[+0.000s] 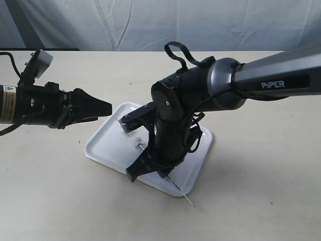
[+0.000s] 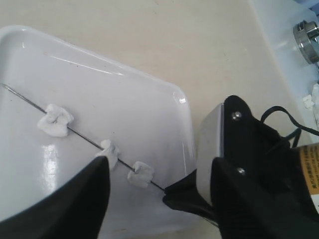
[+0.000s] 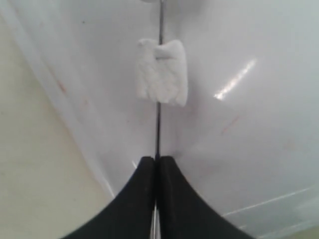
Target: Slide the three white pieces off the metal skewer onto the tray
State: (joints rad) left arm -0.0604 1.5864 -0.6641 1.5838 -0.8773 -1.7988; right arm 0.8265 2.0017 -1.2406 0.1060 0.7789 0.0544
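The white tray (image 1: 108,143) lies mid-table. The metal skewer (image 2: 84,138) runs low over it, and its near end (image 1: 188,200) pokes out past the tray's near rim. Three white pieces (image 2: 56,119) (image 2: 109,149) (image 2: 141,174) are threaded on it, spaced apart. My right gripper (image 1: 147,155) is shut on the skewer just beyond the last piece (image 3: 162,72), with the rod (image 3: 158,129) running between its fingers (image 3: 144,184). My left gripper (image 2: 164,129) is open beside the tray's corner, its fingertips (image 1: 105,107) pointing at the pieces; both fingers are well away from them.
The beige table (image 1: 261,175) stretches around the tray on all sides. A white cloth backdrop (image 1: 150,20) hangs behind its far edge. The right arm (image 1: 271,80) reaches in from the right above the tray. A shiny metal part (image 2: 306,37) shows off the table's edge.
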